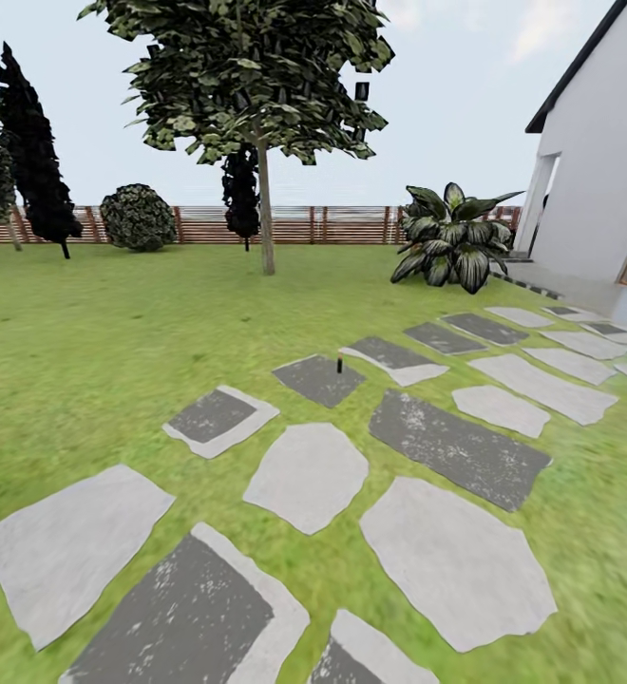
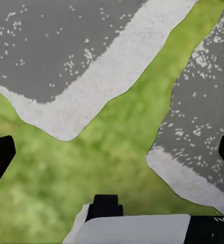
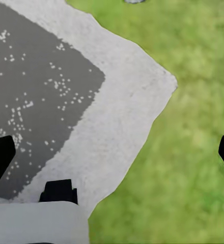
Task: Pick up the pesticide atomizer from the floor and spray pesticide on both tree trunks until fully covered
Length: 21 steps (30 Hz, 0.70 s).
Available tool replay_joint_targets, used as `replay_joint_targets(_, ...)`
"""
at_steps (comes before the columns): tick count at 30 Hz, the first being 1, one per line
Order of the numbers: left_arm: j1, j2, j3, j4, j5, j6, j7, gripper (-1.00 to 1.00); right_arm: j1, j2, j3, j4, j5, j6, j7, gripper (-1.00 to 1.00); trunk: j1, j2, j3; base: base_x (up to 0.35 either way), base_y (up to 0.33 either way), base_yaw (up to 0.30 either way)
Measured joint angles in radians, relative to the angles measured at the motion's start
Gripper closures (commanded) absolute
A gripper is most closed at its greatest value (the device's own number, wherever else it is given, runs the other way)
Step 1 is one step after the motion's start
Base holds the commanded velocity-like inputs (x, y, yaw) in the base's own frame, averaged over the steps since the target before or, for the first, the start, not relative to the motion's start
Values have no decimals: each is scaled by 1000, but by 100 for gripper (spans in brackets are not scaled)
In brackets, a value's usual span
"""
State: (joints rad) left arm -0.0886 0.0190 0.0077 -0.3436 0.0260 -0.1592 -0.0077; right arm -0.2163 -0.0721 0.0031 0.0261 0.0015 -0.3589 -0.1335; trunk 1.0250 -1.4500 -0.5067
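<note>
While I look out through the head camera, the small black pesticide atomizer [image 1: 339,364] stands upright on a dark grey stepping stone [image 1: 317,379] in the green lawn [image 1: 85,351], well short of the tall grey-brown tree trunk [image 1: 266,214] near the brown slatted wooden fence [image 1: 332,224]. From my left wrist camera, the left gripper [image 2: 112,155] hangs spread wide over grass between paving stones. From my right wrist camera, the right gripper [image 3: 112,155] is equally wide, empty, above a pale-edged slab [image 3: 117,117].
</note>
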Motion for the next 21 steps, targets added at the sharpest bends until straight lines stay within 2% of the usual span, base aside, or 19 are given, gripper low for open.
replay_joint_targets(11,0,0,0,0,0,0,0,-100,0,0,0,0,0,0,0,-100,0,0,0,304,-159,0)
replay_joint_targets(21,0,0,0,0,0,0,1,-100,0,5,2,3,0,0,4,-100,0,0,0,304,-23,0)
